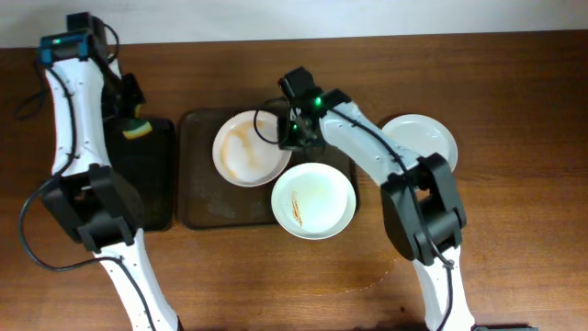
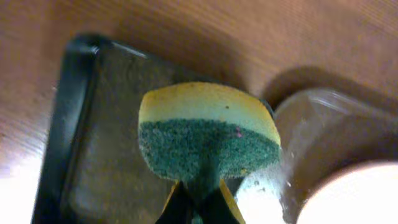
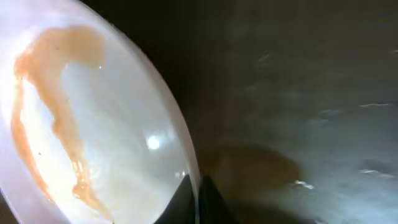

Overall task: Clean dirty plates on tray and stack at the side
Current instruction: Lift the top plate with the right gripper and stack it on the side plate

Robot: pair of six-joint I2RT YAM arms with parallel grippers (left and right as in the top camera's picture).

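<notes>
Large dark brown rectangular tray [image 1: 204, 210] sits mid-table toward the far edge. Right gripper [image 1: 296, 136] has its jaws narrow, pinching the right rim of a round white smeared plate [image 1: 246, 149] on that tray. A round white streaked plate [image 1: 313, 199] overlaps the tray's near-right corner. A clean white plate [image 1: 423, 138] lies off-tray toward the right edge. Left gripper [image 2: 194, 210] has its jaws narrow on a yellow-green scrub sponge [image 2: 208, 134] over the small black tray [image 2: 81, 155] by the left edge. Risks: the thin rim pinch could slip on a lift and drop the plate onto its neighbour; the sponge, held by one edge, may twist.
</notes>
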